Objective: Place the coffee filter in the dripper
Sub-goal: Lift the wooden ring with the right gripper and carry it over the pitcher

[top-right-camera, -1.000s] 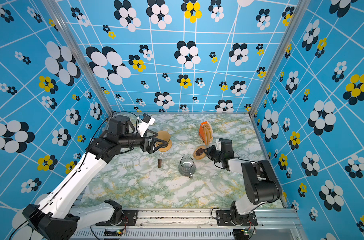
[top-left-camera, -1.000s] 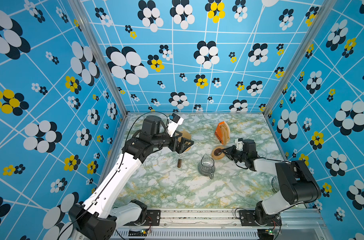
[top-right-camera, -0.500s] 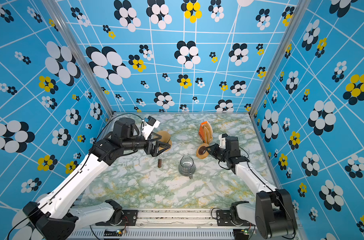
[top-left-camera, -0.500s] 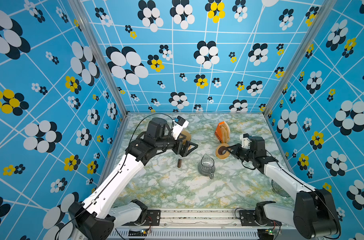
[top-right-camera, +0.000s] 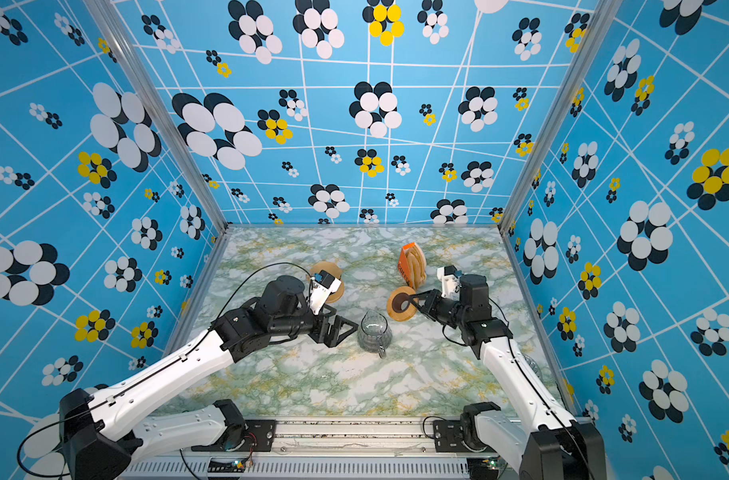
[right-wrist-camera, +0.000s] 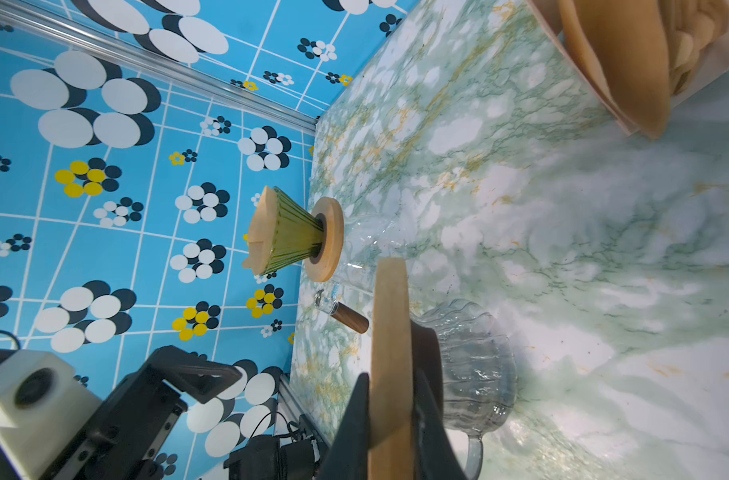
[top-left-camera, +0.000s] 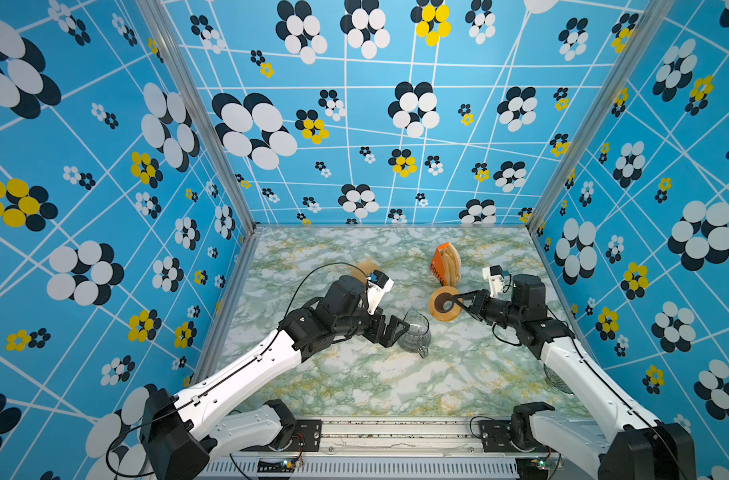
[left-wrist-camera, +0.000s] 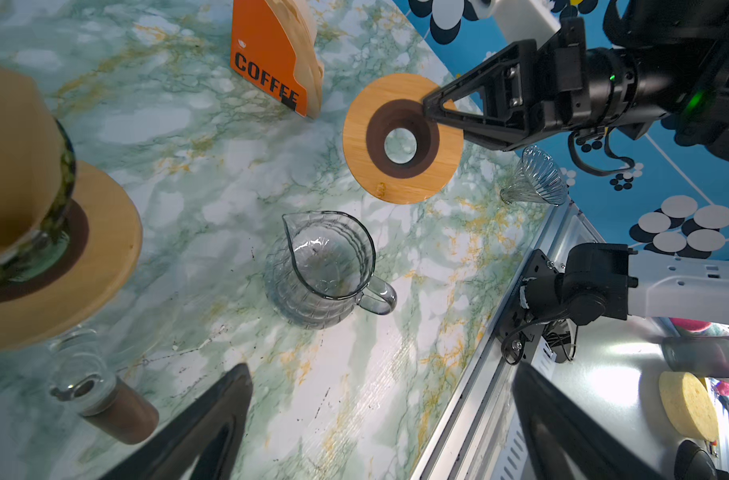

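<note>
Brown paper coffee filters point(top-left-camera: 452, 262) point(top-right-camera: 418, 262) point(left-wrist-camera: 308, 25) point(right-wrist-camera: 628, 62) stand stacked in an orange "COFFEE" holder point(left-wrist-camera: 267, 62) at the back. A bare glass dripper cone point(left-wrist-camera: 535, 176) lies on its side by the table's right edge. My right gripper point(top-left-camera: 452, 301) point(top-right-camera: 412, 301) point(left-wrist-camera: 431, 110) point(right-wrist-camera: 391, 378) is shut on a wooden ring with a dark collar point(top-left-camera: 439, 313) point(top-right-camera: 398, 313) point(left-wrist-camera: 400, 187) point(right-wrist-camera: 389, 311), held on edge above the table. My left gripper point(top-left-camera: 398, 330) point(top-right-camera: 346, 330) point(left-wrist-camera: 379, 370) stands open and holds nothing, close beside the glass pitcher point(top-left-camera: 414, 332) point(top-right-camera: 373, 332) point(left-wrist-camera: 325, 266) point(right-wrist-camera: 470, 361).
At the back left a second dripper with a paper filter in it point(right-wrist-camera: 285, 230) point(left-wrist-camera: 22, 166) point(top-right-camera: 329, 270) rests on a wooden ring over a glass vessel. A small vial with a brown end point(left-wrist-camera: 105, 403) point(right-wrist-camera: 346, 316) lies near it. The metal rail point(top-left-camera: 396, 432) borders the front.
My left gripper has swung toward the front and right, from near the back-left dripper to beside the pitcher. The right arm has stretched out, lifting the ring higher above the table.
</note>
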{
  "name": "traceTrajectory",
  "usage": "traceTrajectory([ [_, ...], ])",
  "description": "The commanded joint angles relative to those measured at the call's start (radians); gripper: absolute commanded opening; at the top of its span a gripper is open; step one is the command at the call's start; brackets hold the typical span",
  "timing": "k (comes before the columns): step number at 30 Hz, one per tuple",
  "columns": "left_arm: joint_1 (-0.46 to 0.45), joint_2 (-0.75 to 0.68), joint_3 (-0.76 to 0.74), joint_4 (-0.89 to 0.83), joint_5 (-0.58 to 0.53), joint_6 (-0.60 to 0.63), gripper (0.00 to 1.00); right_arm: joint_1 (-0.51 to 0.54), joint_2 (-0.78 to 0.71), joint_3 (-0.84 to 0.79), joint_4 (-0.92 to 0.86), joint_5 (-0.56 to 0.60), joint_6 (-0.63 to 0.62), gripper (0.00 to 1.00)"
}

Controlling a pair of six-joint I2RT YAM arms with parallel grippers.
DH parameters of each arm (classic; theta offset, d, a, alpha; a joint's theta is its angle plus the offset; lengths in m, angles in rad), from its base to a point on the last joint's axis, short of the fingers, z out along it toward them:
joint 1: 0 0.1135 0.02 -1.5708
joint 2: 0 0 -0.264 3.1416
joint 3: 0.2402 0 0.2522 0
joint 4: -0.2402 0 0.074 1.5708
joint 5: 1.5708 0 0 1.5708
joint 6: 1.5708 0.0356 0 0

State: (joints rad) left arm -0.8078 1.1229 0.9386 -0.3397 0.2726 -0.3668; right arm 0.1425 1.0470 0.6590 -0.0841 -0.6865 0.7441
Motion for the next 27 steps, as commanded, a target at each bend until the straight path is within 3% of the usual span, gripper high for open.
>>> traceTrajectory([
  [1, -0.039, -0.042, -0.061, 0.103, -0.122, -0.066, 0.99, -0.003, -0.003, -0.008, 0.118, -0.124, 0.087, 0.15],
  [7, -0.053, -0.087, -0.164, 0.189, -0.153, -0.113, 0.99, 0.007, 0.037, -0.073, 0.316, -0.194, 0.212, 0.15],
  [17, -0.051, -0.082, -0.196, 0.215, -0.106, -0.107, 0.99, 0.102, 0.138, -0.097, 0.374, -0.203, 0.225, 0.16],
  [27, -0.051, -0.068, -0.182, 0.217, -0.1, -0.093, 0.99, 0.133, 0.235, -0.122, 0.443, -0.202, 0.242, 0.15],
])
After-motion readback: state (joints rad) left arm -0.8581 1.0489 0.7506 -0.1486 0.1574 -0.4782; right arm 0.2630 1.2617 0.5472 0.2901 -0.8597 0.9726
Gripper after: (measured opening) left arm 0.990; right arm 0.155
